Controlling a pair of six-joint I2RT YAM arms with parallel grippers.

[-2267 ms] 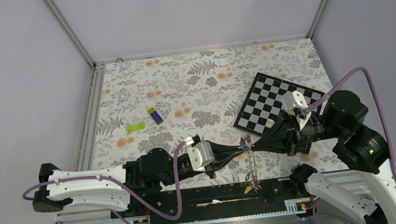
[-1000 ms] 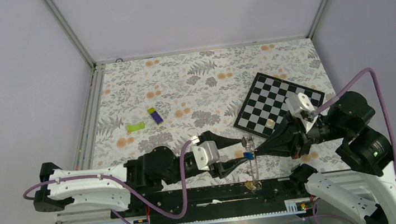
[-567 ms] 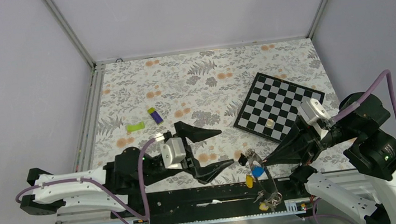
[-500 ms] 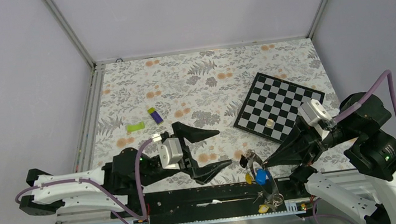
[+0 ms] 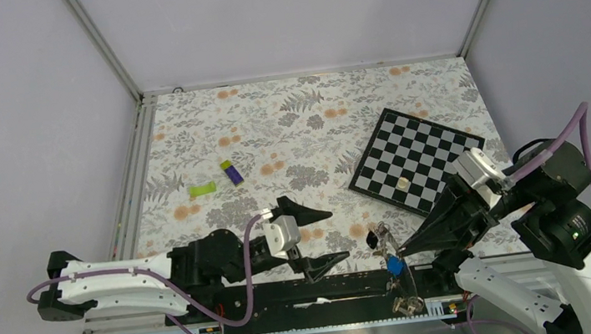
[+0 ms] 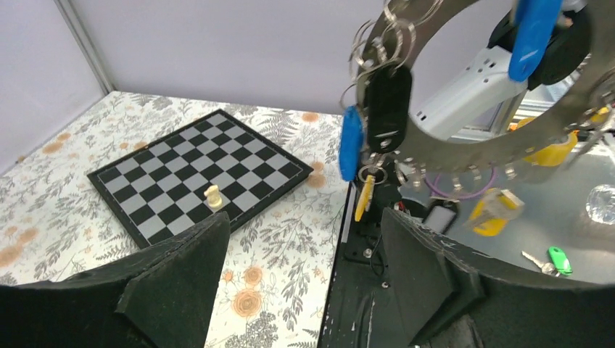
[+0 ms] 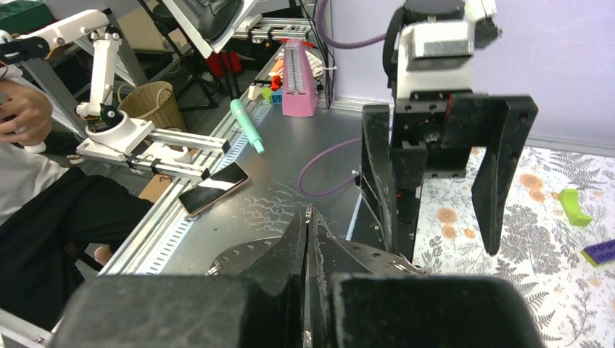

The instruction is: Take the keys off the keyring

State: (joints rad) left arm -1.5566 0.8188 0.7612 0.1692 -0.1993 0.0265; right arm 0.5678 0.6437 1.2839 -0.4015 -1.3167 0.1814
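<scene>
Keyring (image 6: 435, 148) hangs from your right pincer (image 5: 400, 250), keys (image 6: 388, 101) threaded on it.
Your right pincer is clamped tight on the ring's rim over the counter's (image 5: 312, 123) near edge, with blue, black and yellow keys dangling. Your left pincer (image 5: 335, 234) faces it, jaws wide apart, holding nothing.

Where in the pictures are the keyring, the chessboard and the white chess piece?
keyring (image 6: 450, 152): left wrist view, lower band of the ring.
chessboard (image 5: 417, 153): top external view, middle squares.
white chess piece (image 6: 212, 196): left wrist view, its body.
</scene>
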